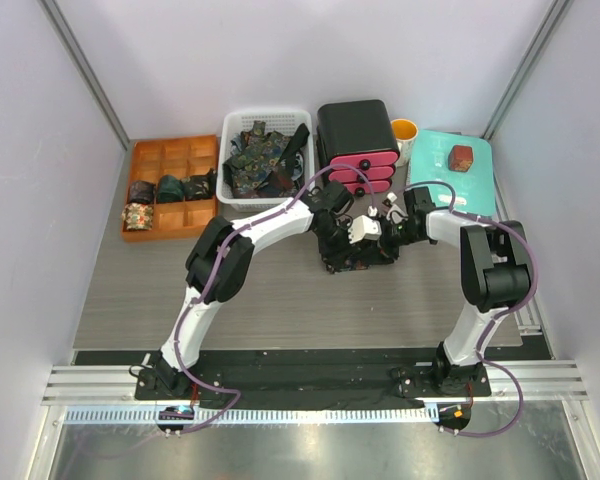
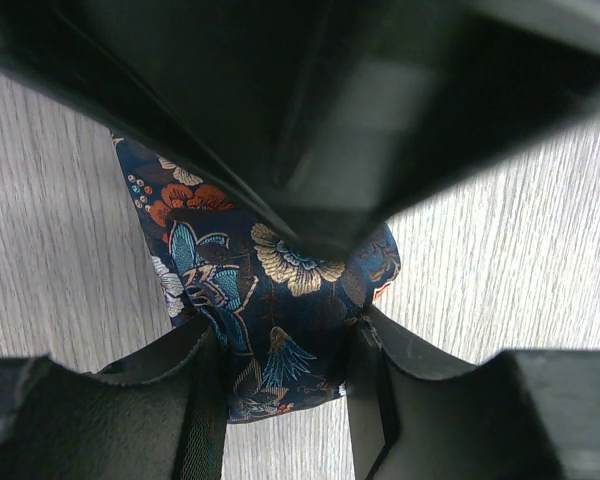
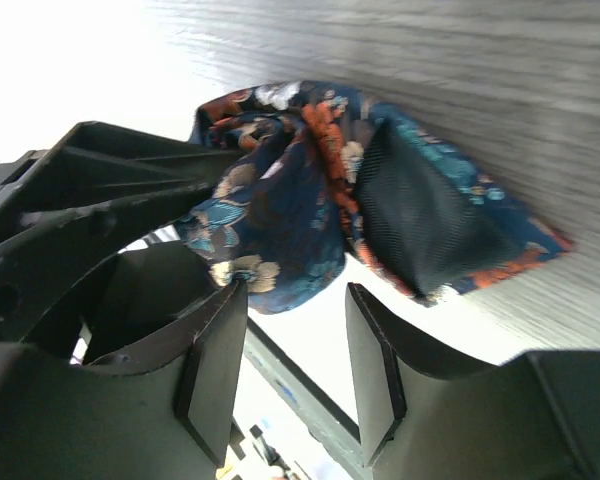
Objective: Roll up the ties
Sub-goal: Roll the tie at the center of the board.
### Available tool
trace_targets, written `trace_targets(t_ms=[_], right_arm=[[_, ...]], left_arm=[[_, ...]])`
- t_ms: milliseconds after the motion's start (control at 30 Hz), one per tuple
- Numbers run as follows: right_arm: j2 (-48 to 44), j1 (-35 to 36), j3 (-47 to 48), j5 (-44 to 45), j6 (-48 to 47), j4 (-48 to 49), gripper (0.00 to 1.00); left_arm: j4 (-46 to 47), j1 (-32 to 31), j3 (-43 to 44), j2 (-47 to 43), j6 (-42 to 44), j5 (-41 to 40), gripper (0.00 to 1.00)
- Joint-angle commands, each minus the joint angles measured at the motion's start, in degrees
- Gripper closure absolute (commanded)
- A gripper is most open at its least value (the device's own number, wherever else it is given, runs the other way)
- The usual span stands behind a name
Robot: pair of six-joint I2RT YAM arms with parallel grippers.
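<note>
Surface: grey wood-grain table (image 1: 280, 300), boxed in by plain pale walls (image 1: 40, 150) on the left, back and right, with a metal rail (image 1: 80, 385) along the near edge carrying both arm bases. Back row, left to right: orange tray (image 1: 175, 222) of compartments holding four rolled ties (image 1: 170, 187); white basket (image 1: 235, 125) of loose ties (image 1: 260, 150); black drawer unit (image 1: 355, 125) with pink fronts; yellow cup (image 1: 404, 130); teal board (image 1: 435, 165) bearing a red-brown box (image 1: 462, 157). Open room: bare boards run from the back row to the rail, narrowest at left under the tray; the back items sit close to the rear wall. Work piece: one tie (image 2: 270, 290), dark blue with orange and teal flowers, bunched on the table just in front of the drawer unit, between the two claws. Left gripper (image 2: 285, 335): clamped on the tie, fabric filling the gap and touching both fingers. Right gripper (image 3: 295, 300): fingers parted, the tie's folded bulk just beyond the tips, one fingertip (image 3: 230, 300) touching cloth.
</note>
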Motion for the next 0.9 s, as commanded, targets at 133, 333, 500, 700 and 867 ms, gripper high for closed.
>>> trace_targets(t_ms=[133, 333, 500, 700, 867], right_arm=[[-4.1, 1.8, -3.0, -4.3, 7.2, 9.9, 0.48], [-1.3, 3.2, -4.1, -0.9, 6.8, 14.3, 0.62], [1.8, 2.4, -2.9, 4.6, 3.4, 10.0, 0.98], [3.3, 0.2, -4.5, 7.0, 2.2, 8.6, 0.99], [5.3, -0.6, -4.0, 8.3, 1.9, 7.8, 0.99]], left_arm=[[-10.2, -0.6, -2.4, 4.8, 1.8, -2.1, 0.67], [-10.8, -0.5, -2.9, 4.1, 3.5, -1.1, 0.61], [-10.9, 1.0, -3.1, 1.9, 5.4, 1.3, 0.44], [-7.6, 4.0, -4.0, -2.5, 7.3, 7.0, 0.29], [3.8, 5.4, -8.2, -7.9, 5.0, 10.5, 0.23]])
